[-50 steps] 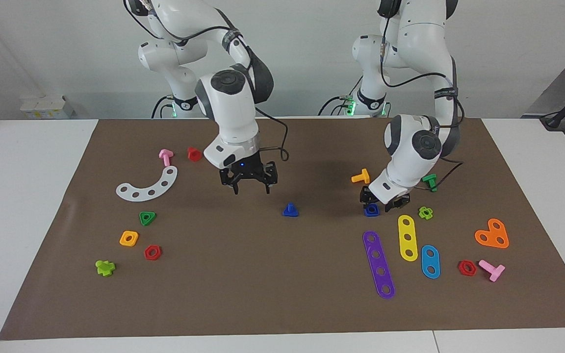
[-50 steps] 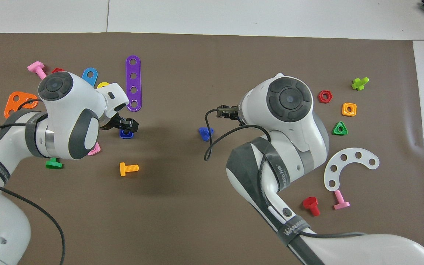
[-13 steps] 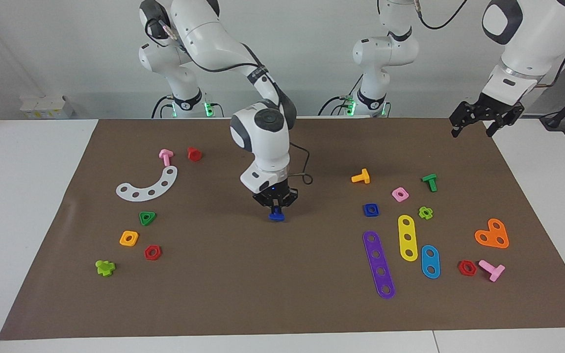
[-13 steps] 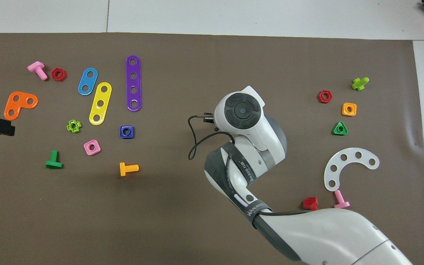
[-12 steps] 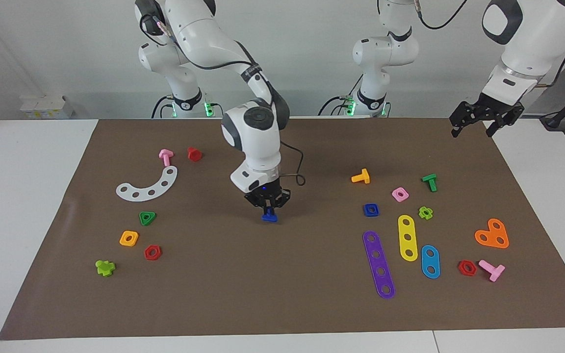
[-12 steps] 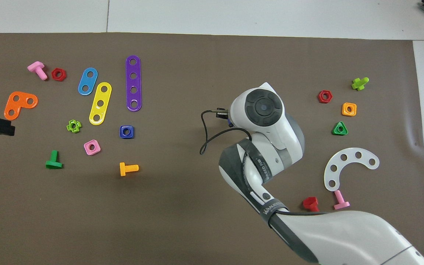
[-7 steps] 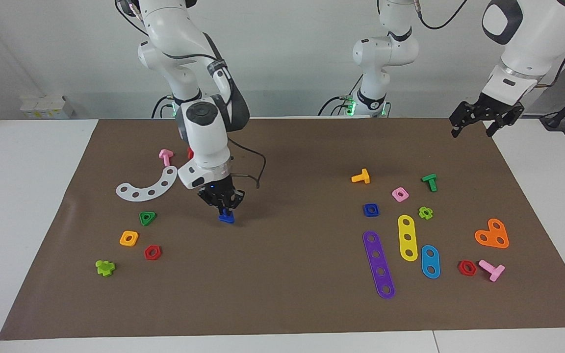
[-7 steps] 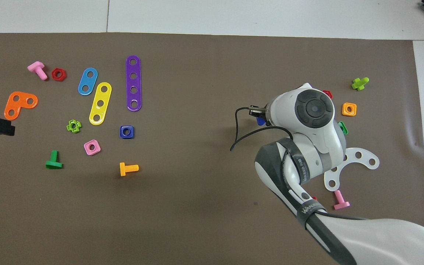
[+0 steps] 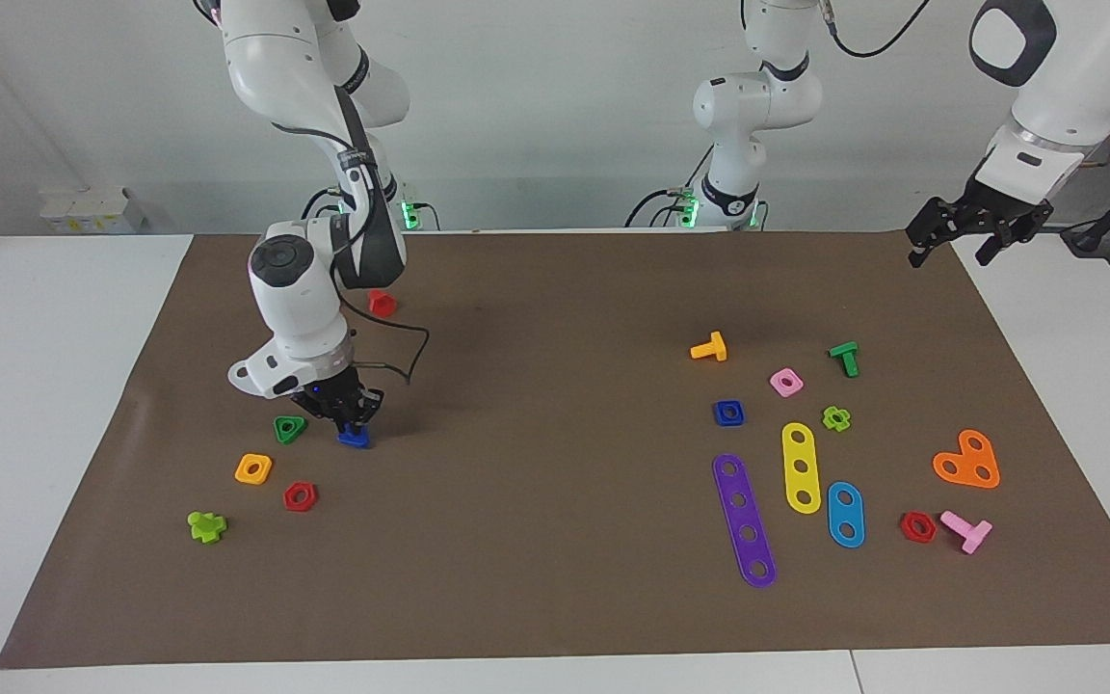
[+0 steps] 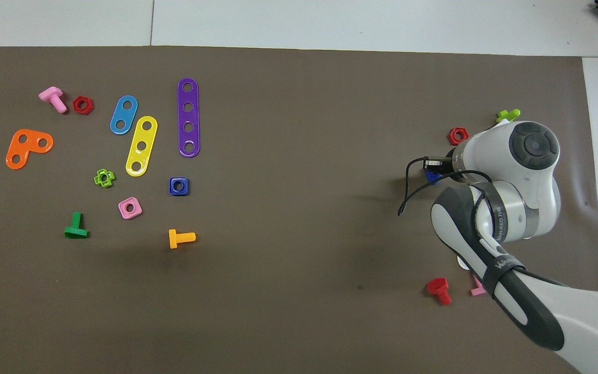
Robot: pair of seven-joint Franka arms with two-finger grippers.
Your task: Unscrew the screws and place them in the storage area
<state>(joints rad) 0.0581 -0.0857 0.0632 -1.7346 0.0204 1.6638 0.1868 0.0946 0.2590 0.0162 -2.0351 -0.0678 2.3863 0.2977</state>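
The blue bolt (image 9: 355,438) sits pinched in the right gripper (image 9: 350,424), low over the brown mat (image 9: 555,598) just beside the green triangular nut (image 9: 289,429). The left gripper (image 9: 975,227) waits raised at the mat's corner, fingers spread apart and holding nothing.

Bare mat (image 9: 536,482) was seen around the green triangular nut (image 9: 290,429) toward the left arm's end; nuts crowded its farther-from-robots side.

White arms (image 9: 295,289), grey joints, black cables, black pincers.
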